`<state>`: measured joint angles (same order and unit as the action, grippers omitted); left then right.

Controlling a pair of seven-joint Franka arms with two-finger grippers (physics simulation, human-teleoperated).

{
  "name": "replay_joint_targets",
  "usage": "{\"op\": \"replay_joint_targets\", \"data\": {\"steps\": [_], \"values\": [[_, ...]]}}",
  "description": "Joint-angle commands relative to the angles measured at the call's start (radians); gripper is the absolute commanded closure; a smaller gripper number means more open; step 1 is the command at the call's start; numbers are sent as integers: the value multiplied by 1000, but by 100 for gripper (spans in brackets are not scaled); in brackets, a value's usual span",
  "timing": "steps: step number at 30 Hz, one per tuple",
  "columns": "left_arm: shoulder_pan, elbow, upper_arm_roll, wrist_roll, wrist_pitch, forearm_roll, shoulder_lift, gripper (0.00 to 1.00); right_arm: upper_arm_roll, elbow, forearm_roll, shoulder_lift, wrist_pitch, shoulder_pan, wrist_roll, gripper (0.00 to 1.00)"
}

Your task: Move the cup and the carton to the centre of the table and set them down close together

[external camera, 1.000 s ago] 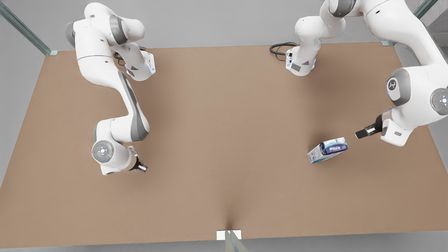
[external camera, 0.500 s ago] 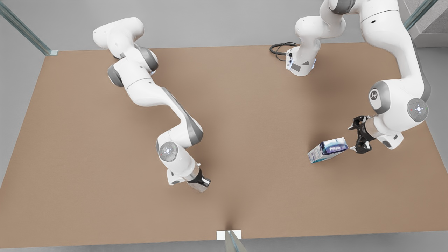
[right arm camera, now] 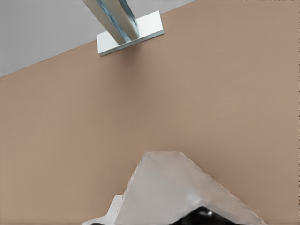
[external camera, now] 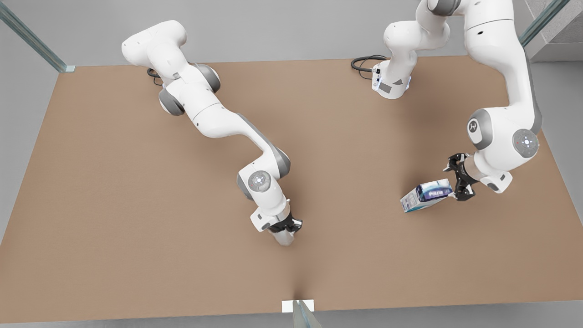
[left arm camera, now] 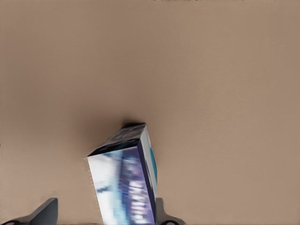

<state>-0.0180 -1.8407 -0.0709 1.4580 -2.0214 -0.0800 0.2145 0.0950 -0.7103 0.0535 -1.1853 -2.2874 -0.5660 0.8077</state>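
Landmark: carton [external camera: 427,195], lying on its side on the table [external camera: 114,182] toward the front view's right, well away from the centre.
Right gripper: right gripper [external camera: 286,231], far out from the carton toward the front view's left, low over the middle of the table near its front edge.
Right gripper's load: cup [external camera: 283,237], a pale faceted shape at the fingertips; in the right wrist view the cup [right arm camera: 180,190] sits close under the camera, so the fingers look pressed onto it, though the contact itself is hard to make out.
Cup's place: close to the table centre, far from the carton; whether it touches the table I cannot tell.
Carton's long axis: runs across the table, one end toward the centre, the other toward the left gripper.
Left gripper: left gripper [external camera: 457,176], just beside the carton's end on the front view's right, fingers spread wide.
Wrist check: in the left wrist view the carton [left arm camera: 125,180] lies between the two fingertips [left arm camera: 44,212], with a gap on one side.
Key relation: the carton's near end is in the spread jaws, so closing across its narrow width looks like the next move.
Nearer arm: left arm for the carton; right arm for the cup.
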Motion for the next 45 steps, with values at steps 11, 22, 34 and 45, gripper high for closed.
{"op": "replay_joint_targets", "data": {"steps": [11,22,34,45], "values": [[-19,-9,28,78,-46,3,25,0,-9,-8,3,1,0,-89,-9,25],[-19,-6,26,71,-88,3,68,0,-6,-661,-3,590,63,207,-142,0],[-16,-6,23,68,-108,9,124,0,-115,-660,-23,948,744,617,-691,0],[-11,11,19,55,-103,28,138,40,49,-698,-11,952,648,672,-687,0]]}}
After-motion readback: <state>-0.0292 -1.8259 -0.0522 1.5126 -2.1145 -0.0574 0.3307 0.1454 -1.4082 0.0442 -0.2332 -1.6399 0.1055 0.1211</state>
